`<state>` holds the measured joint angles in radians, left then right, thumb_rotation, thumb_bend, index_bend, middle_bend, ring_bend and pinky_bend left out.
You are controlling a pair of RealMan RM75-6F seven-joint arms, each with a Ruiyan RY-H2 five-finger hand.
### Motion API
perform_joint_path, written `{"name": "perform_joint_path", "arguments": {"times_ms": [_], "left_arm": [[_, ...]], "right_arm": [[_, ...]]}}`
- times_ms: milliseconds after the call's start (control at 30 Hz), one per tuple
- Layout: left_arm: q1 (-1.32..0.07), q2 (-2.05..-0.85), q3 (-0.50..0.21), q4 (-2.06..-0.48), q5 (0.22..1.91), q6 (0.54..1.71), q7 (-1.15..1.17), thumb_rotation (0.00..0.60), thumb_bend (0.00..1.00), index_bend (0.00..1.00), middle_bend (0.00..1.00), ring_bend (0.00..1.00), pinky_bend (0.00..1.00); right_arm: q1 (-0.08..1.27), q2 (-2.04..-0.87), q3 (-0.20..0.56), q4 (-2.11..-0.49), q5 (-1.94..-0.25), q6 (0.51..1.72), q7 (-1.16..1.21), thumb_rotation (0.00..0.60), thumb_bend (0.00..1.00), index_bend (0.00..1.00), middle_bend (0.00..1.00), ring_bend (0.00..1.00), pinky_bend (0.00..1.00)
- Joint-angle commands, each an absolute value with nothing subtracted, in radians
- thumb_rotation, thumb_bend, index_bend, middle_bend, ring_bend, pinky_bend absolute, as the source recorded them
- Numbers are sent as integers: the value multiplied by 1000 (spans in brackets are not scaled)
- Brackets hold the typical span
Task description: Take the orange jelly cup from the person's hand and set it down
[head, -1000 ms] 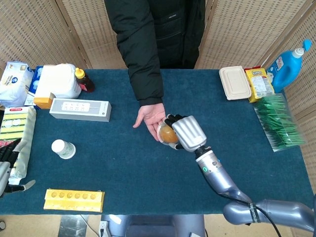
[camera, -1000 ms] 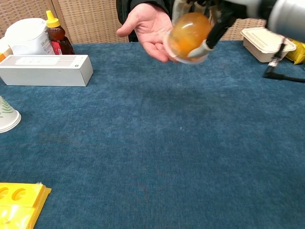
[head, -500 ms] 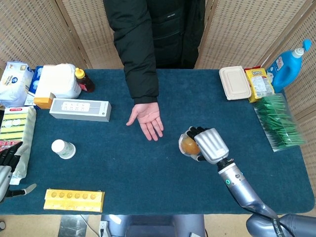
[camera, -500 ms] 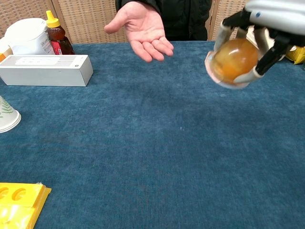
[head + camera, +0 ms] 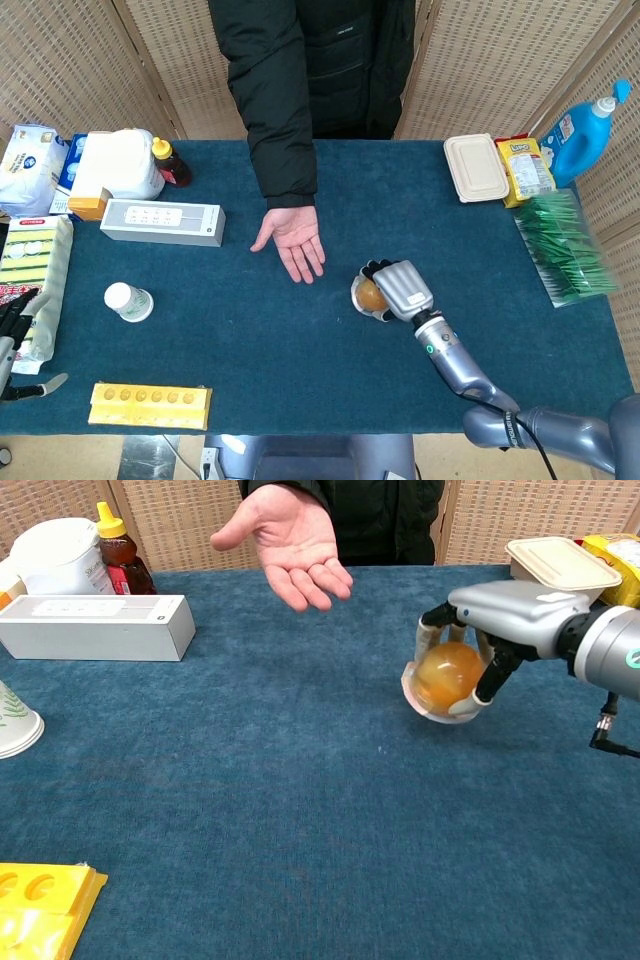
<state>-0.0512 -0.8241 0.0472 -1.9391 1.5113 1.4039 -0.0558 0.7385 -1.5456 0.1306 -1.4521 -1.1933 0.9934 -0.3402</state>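
My right hand grips the orange jelly cup, fingers wrapped around it from above. The cup is tilted on its side, low over the blue table, right of the middle; whether it touches the cloth I cannot tell. The person's hand hovers open and empty, palm up, to the cup's left and further back. My left hand shows only at the far left edge of the head view, fingers apart, holding nothing.
A white paper cup, a yellow tray and a long white box stand on the left. Sponges lie at the left edge. A lidded container, snack packs, a blue bottle and green packets are at the right.
My right hand carried the jelly cup away from the person's palm, rightward and then down toward the table. The person's hand drew back slightly and stays open.
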Motion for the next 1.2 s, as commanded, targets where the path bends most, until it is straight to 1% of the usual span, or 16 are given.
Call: {"name": "perform_joint_path", "arguments": {"times_ms": [33,100,167,267,400,467,633,733,800,900,1133,1200], "left_arm": [[-50,-822,49,-1939,1516,1407,-59,600,89,0,0,0,39],[-49,-823,49,-1938,1517,1408,-58,600,89,0,0,0,39],[-50,-823,49,-1938,1517,1406,-55,600,89,0,0,0,39],[-50,-824,50,-1940,1520,1406,-52,600,89,0,0,0,38],[-49,-826,51,-1940,1528,1410,-47,600,89,0,0,0,39],[-47,-827,52,-1941,1537,1417,-46,600,89,0,0,0,39],[-44,-830,59,-1940,1560,1423,-38,600,88,0,0,0,39],[-43,-832,63,-1940,1573,1425,-32,600,89,0,0,0,39],[-42,-834,68,-1939,1588,1428,-26,600,89,0,0,0,39],[-37,-837,73,-1935,1601,1436,-21,600,89,0,0,0,39],[-36,-849,76,-1934,1611,1437,7,600,89,0,0,0,39],[-35,-854,77,-1936,1612,1437,18,600,89,0,0,0,39]], "right_arm": [[745,-1560,129,-1424,-1155,954,-351,600,283,295,318,316,461],[743,-1553,125,-1425,-1145,944,-358,600,276,192,247,261,417],[737,-1539,120,-1435,-1142,948,-370,600,274,165,223,241,404],[723,-1507,113,-1475,-1144,965,-386,600,274,152,206,221,385],[687,-1435,103,-1569,-1175,1011,-371,600,274,145,192,206,371],[637,-1349,76,-1650,-1257,1088,-339,600,273,144,192,206,371],[534,-1193,16,-1716,-1420,1238,-251,600,243,144,190,202,355],[487,-1138,-6,-1718,-1473,1302,-206,600,163,139,173,161,313],[435,-1096,-27,-1709,-1514,1374,-157,600,105,116,140,92,259],[373,-1066,-53,-1673,-1574,1464,-76,600,63,92,105,40,208],[226,-1080,-95,-1562,-1647,1646,45,600,11,83,90,13,170],[193,-1093,-101,-1536,-1649,1674,65,600,0,76,81,7,161]]}}
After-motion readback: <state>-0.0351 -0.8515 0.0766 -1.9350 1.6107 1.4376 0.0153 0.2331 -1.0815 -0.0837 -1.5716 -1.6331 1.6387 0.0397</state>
